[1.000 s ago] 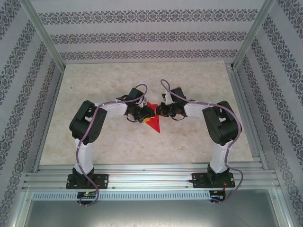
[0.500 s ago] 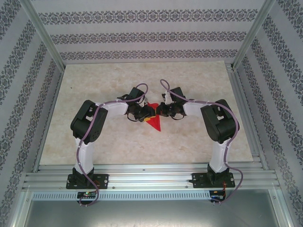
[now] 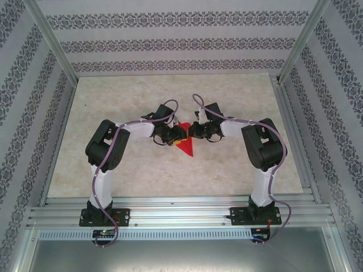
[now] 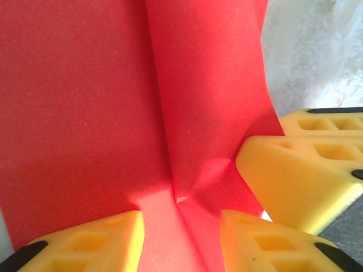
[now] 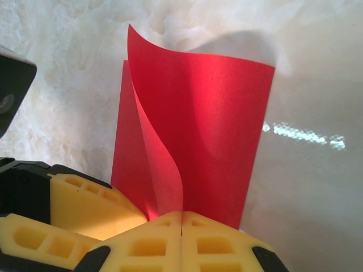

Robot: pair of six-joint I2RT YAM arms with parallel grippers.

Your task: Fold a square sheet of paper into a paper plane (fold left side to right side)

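Marbled cream tabletop, glossy in patches, with striped floral wallpaper on the walls around it.

Left gripper: jaws stand partly apart, no pinch. The red sheet of paper runs between and ahead of the yellow fingers, and its centre crease rises out of the gap.

Right gripper: jaws closed tight, with one flap of the sheet caught in the seam. That flap curls up and away ahead of the tips. A second layer shows just left of it.

Progress, my reading: well past a flat square. From above the paper is a narrow wedge under both sets of jaws, so corner folds and centre crease look done. The left-over-right fold looks under way but is not pressed flat. No wings formed yet.

Material: thin, matte, bright red paper that holds a sharp crease, with a small crumple at the left jaws' gap. Fingers are moulded yellow blocks with recessed pockets and black backing.
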